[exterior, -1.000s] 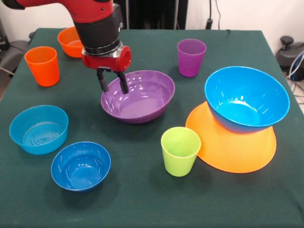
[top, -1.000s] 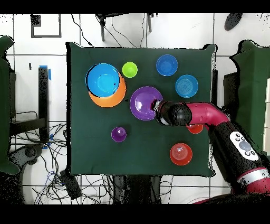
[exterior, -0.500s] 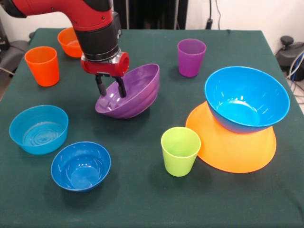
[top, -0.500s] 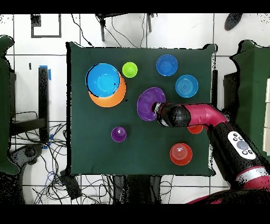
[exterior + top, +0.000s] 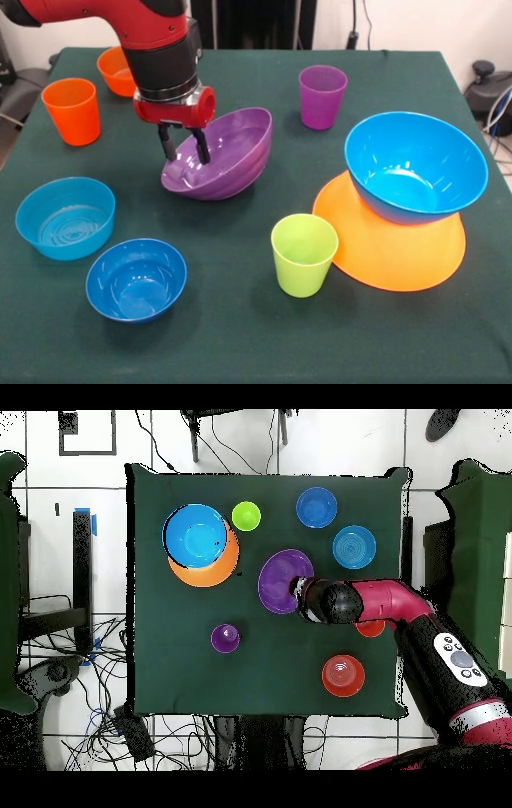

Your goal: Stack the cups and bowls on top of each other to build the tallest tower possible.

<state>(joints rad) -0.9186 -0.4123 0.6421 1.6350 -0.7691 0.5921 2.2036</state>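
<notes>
The gripper is open at the near-left rim of the large purple bowl, one finger inside and one outside. The bowl is tipped up, its opening facing the robot side, its lower edge close to the cloth. From overhead the gripper sits at the purple bowl's right edge. The large blue bowl rests on the upturned orange-yellow bowl. Standing apart are a lime green cup, a purple cup and an orange cup.
A light blue bowl and a dark blue bowl sit at the front left. A small orange bowl lies behind the arm. The green tablecloth ends at the table's edges.
The purple bowl lay flat a second ago. The gripper has tipped it up on one side, shifting it slightly left.
</notes>
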